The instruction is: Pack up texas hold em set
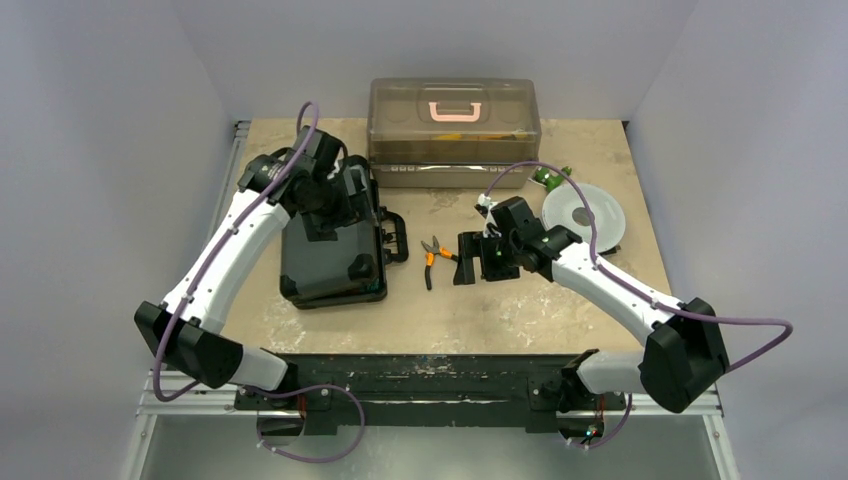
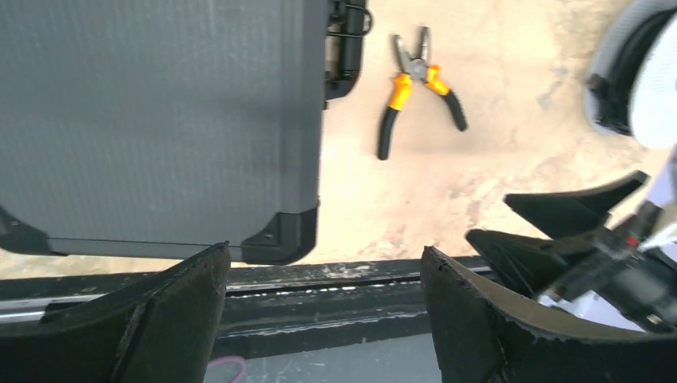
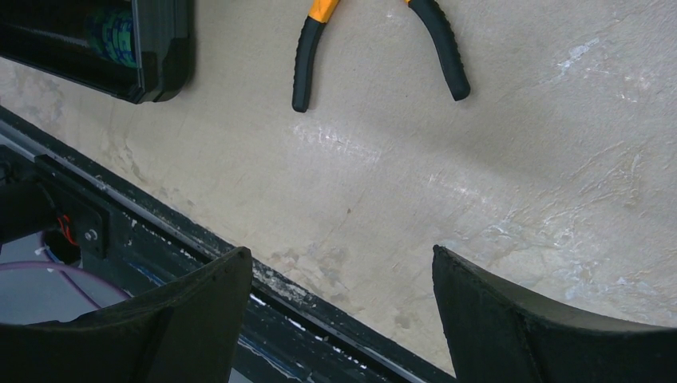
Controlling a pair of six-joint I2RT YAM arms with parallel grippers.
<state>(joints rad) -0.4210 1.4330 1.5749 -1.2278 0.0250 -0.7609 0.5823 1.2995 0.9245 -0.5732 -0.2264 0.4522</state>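
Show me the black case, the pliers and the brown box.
black case (image 2: pixel 160 120): left wrist view, middle of its top face.
pliers (image 2: pixel 400 92): left wrist view, orange part of one handle.
brown box (image 1: pixel 505 110): top external view, its lid beside the pink handle.

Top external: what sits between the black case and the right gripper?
The orange-handled pliers lie on the table between the black case and the right gripper; the top view shows it.

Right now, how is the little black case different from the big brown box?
The black case is solid dark; the brown box is see-through. The case lies flat and low on the left; the box stands taller at the back. The case has a black handle on its side; the box a pink handle on top. Both sit on the table.
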